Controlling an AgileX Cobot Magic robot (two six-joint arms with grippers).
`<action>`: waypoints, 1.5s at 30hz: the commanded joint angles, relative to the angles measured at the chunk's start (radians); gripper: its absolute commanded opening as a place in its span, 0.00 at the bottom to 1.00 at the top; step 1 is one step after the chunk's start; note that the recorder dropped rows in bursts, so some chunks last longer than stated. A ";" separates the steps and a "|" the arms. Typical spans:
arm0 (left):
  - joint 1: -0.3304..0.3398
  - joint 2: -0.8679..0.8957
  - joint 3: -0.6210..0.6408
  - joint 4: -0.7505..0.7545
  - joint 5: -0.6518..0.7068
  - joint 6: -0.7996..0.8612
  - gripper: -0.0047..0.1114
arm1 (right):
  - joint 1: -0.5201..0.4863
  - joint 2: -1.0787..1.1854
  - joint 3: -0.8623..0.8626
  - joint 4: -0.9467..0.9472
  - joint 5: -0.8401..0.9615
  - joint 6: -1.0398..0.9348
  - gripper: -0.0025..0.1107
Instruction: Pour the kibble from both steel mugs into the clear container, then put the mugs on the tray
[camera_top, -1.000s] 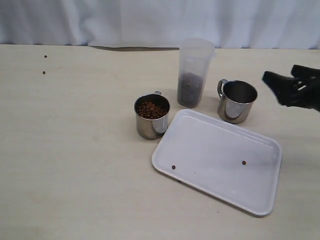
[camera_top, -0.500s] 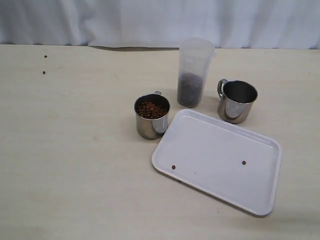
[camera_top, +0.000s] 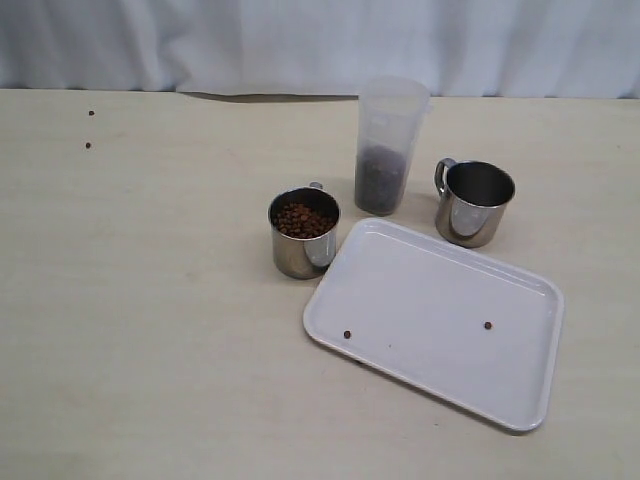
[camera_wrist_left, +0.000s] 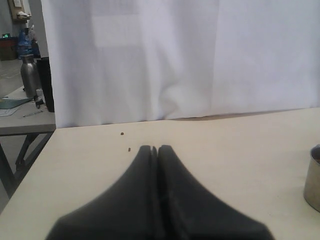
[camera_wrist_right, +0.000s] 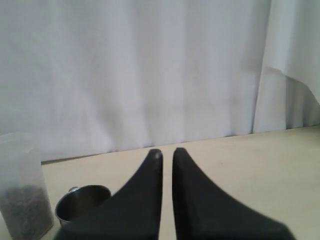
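Withdrawn from the exterior view since 1 second ago is the black right gripper (camera_wrist_right: 167, 152), then seen over the right edge of the pale wooden table (camera_top: 150, 330); nothing on the table has been shifted.

The black left gripper (camera_wrist_left: 154, 148) is held low over the table with its jaws pressed together and nothing between them. 2 stray brown pellets (camera_top: 87, 145) are seen near the left end of the table's curtain-side edge. Around the table's middle, the left short shiny steel mug (camera_top: 304, 248) stands upright, still filled with small round dark-brown kibble (camera_top: 303, 219), just beside the tray's left rear corner. Next to it, nearer the curtain-side edge, the tall translucent plastic container (camera_top: 390, 130) stands upright with a dark layer of kibble in its lower part. The right short shiny steel mug (camera_top: 473, 210) stands upright and looks empty, just beside the tray's rear rim. The flat white rectangular plastic tray (camera_top: 520, 390) lies askew to the table's edges and carries only 2 loose pellets (camera_top: 488, 325). The right gripper's jaws are brought almost together, and nothing is gripped.

About 1 of the 2 pours is judged done. Left to do: the left mug's kibble is to be poured, and both mugs are to be set on the tray.
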 joint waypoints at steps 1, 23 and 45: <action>0.001 -0.003 0.002 -0.007 -0.005 -0.006 0.04 | -0.001 -0.162 0.005 -0.320 0.066 0.338 0.07; 0.001 -0.003 0.002 -0.007 -0.005 -0.006 0.04 | 0.361 -0.261 0.005 -0.652 0.213 0.690 0.07; 0.001 -0.003 0.002 -0.007 -0.005 -0.006 0.04 | 0.361 -0.261 0.005 -0.039 0.219 0.379 0.07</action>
